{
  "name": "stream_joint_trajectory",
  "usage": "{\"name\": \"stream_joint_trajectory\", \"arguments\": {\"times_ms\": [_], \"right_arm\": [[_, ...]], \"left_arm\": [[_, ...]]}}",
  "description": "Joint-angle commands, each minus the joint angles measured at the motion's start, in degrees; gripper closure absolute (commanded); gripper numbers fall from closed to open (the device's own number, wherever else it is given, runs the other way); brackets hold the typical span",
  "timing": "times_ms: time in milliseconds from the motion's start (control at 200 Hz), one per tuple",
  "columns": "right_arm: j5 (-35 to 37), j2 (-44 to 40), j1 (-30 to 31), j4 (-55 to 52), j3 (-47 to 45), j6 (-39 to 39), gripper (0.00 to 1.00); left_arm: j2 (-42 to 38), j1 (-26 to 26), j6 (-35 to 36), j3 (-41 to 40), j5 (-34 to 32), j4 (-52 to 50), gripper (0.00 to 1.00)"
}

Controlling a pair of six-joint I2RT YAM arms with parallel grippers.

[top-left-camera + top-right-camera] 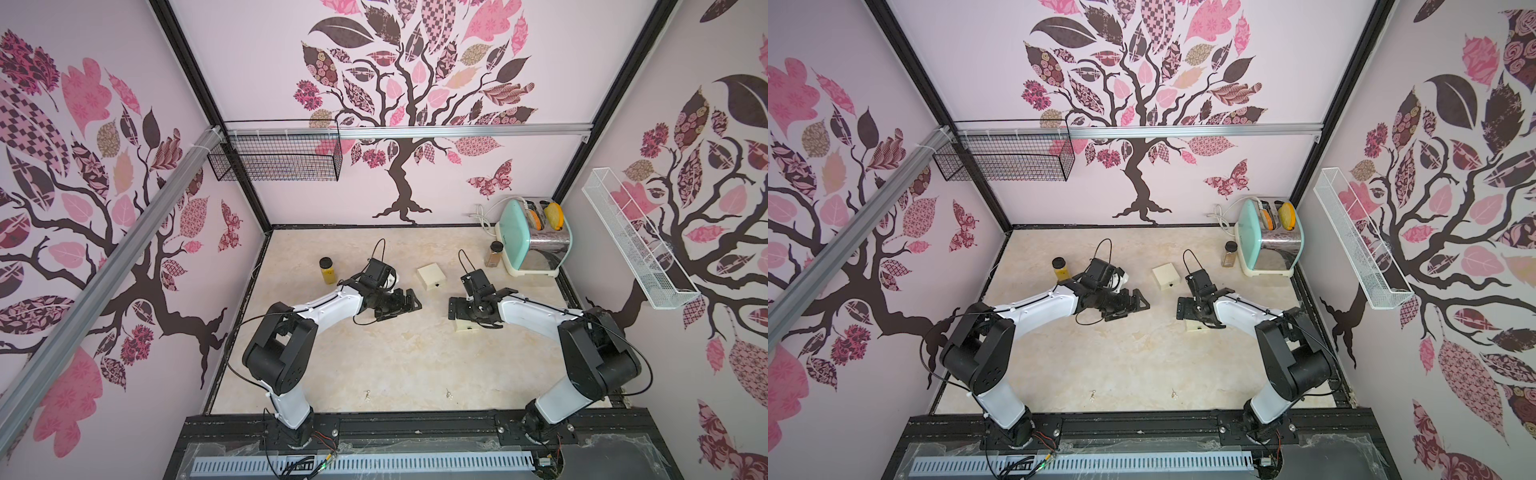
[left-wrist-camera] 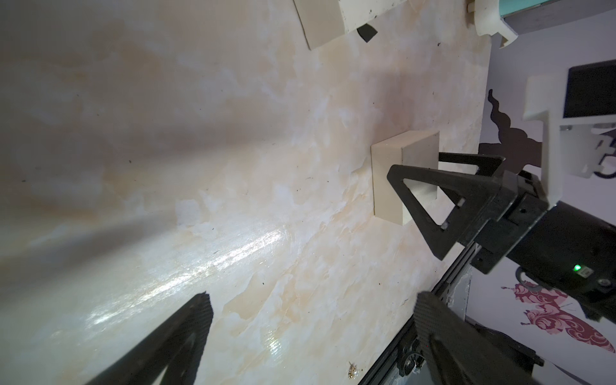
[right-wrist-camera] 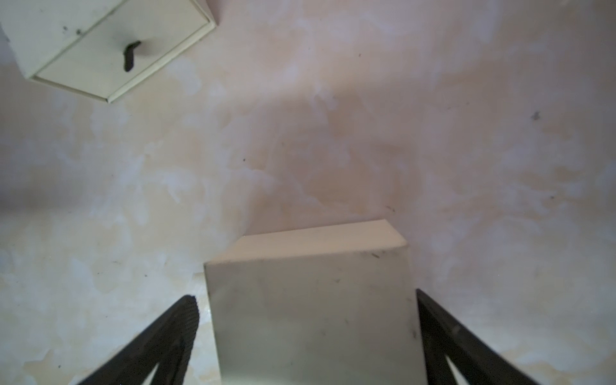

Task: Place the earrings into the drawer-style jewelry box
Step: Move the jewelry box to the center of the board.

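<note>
table: pale marble-look top (image 1: 374,357), glossy, some glare and tiny dark specks around the left hand
room: pink walls with tree-and-leaf decals (image 1: 399,124); black wire basket (image 1: 276,156) and white wire rack (image 1: 636,241) hung up; mint toaster (image 1: 534,237) in the corner beyond the right hand
left hand (image 2: 313,296): fingers wide apart, nothing in it, over bare table
right hand (image 3: 305,295): fingers apart, straddling a cream box (image 3: 313,316), one finger on each side
second cream box (image 1: 431,277): black pull on its front, just beyond the gap between the two hands
earrings (image 1: 366,395): only two I can spot, loose on the table well back from both hands, by the arm bases; the other one (image 1: 449,394) lies apart from it
</note>
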Motion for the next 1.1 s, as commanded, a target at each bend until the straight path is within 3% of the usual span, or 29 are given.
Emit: {"name": "stream_joint_trajectory", "arguments": {"times_ms": [0, 335, 565, 790, 975, 1095], "right_arm": [[3.84, -0.18, 1.45, -2.84, 1.37, -0.42, 0.08], [3.50, 0.36, 3.30, -2.21, 0.25, -1.27, 0.27], [0.80, 1.05, 10.55, -1.28, 3.14, -2.62, 0.28], [-1.82, 5.69, 18.48, 2.17, 5.84, -9.07, 0.27], [-3.96, 8.50, 20.20, 3.47, 7.60, -12.23, 0.25], [-2.86, 5.97, 20.20, 1.14, 9.07, -13.14, 0.17]], "left_arm": [[-1.78, 0.15, 0.63, -0.33, 0.14, 0.77, 0.02], [-4.93, 3.73, -1.34, -4.26, 1.73, 2.19, 0.03], [-9.13, 6.29, -1.43, -8.10, 1.04, 1.96, 0.02], [-12.03, 8.43, -1.24, -11.26, 0.73, 1.62, 0.02], [-11.99, 9.01, -1.00, -12.14, 0.37, 1.35, 0.02], [-11.05, 9.01, -0.52, -11.41, 0.38, 1.09, 0.02]]}}
